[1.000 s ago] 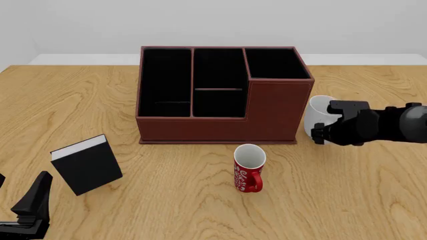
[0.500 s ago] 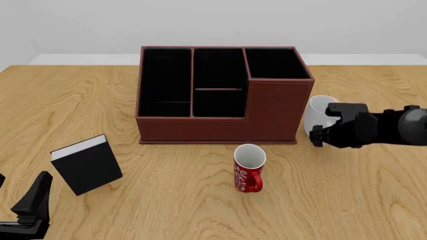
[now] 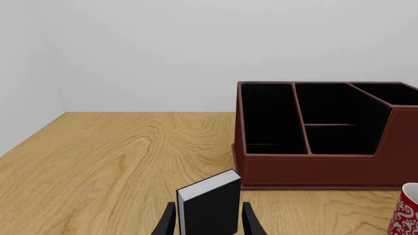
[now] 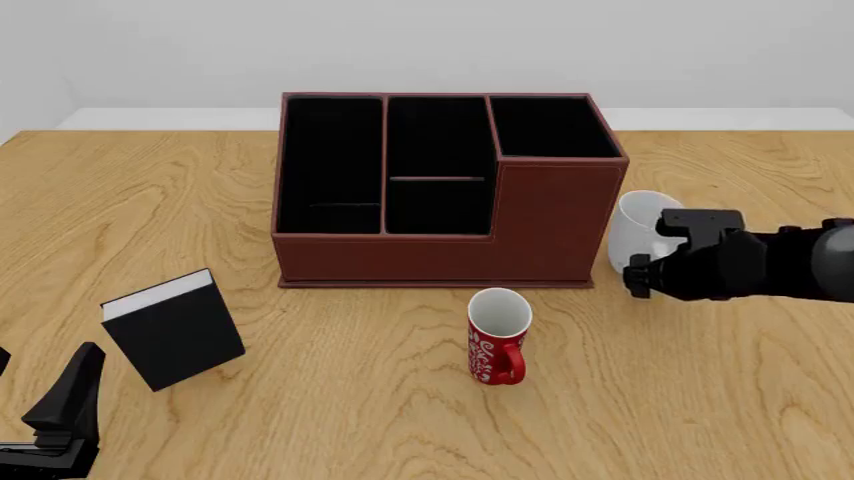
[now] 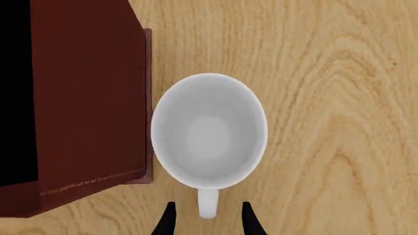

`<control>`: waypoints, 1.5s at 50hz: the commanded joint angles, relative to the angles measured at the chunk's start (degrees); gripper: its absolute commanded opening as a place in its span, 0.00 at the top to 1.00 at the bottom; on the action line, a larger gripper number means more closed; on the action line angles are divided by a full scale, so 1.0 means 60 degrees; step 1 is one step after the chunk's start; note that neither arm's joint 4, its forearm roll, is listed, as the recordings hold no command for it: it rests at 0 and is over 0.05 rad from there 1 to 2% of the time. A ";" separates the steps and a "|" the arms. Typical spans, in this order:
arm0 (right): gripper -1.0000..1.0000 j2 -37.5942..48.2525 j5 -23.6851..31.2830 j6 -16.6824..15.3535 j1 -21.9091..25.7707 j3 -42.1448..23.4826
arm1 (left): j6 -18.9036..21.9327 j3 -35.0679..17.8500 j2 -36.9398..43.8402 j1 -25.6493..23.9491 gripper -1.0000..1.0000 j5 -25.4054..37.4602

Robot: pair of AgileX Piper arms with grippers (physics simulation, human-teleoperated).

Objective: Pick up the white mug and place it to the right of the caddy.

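The white mug [image 4: 635, 228] stands upright on the table just right of the caddy [image 4: 447, 190], close to its taller end. In the right wrist view I look straight down into the mug [image 5: 209, 129], and the caddy wall [image 5: 85, 98] is beside it. My right gripper [image 4: 653, 263] is open over the mug's near side. Its fingertips [image 5: 168, 221] stand either side of the loop handle [image 5: 207, 204] with a gap on both sides. My left gripper [image 4: 60, 415] is open and empty at the near left corner.
A red patterned mug [image 4: 499, 336] stands in front of the caddy. A black book with white pages [image 4: 174, 328] stands at the near left; in the left wrist view the book [image 3: 210, 203] is just ahead of the open fingers [image 3: 167, 223].
My right arm has drawn back a little to the right and towards the near side. The white mug has stayed in place beside the caddy. The left arm has not moved.
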 commanded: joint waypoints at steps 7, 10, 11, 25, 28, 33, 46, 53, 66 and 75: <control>0.00 -0.0579 -0.0150 -0.0164 0.0101 0.0402 | 0.0000 0.0000 0.0000 0.0000 0.00 0.0000; 0.00 -0.0611 -0.0221 -0.0323 -0.0035 0.0490 | 0.0000 0.0000 0.0000 0.0000 0.00 0.0000; 0.00 -0.0634 -0.0231 -0.0314 -0.0018 0.0518 | 0.0000 0.0000 0.0000 0.0000 0.00 0.0000; 0.00 -0.0893 -0.0448 -0.0408 -0.0103 0.0817 | 0.0000 0.0000 0.0000 0.0000 0.00 0.0000; 0.00 -0.1072 -0.0434 -0.0313 0.0004 0.0867 | 0.0000 0.0000 0.0000 0.0000 0.00 0.0000; 0.00 -0.1291 -0.0382 -0.0299 0.0146 0.0894 | 0.0000 0.0000 0.0000 0.0000 0.00 0.0000; 0.00 -0.1671 -0.0433 -0.0311 0.0147 0.1092 | 0.0000 0.0000 0.0000 0.0000 0.00 0.0000; 0.00 -0.1780 -0.0499 -0.0373 0.0127 0.1199 | 0.0000 0.0000 0.0000 0.0000 0.00 0.0000; 0.00 -0.2165 -0.0517 -0.0626 0.0018 0.1405 | 0.0000 0.0000 0.0000 0.0000 0.00 0.0000; 0.00 -0.2429 -0.0507 -0.0566 0.0125 0.1498 | 0.0000 0.0000 0.0000 0.0000 0.00 0.0000</control>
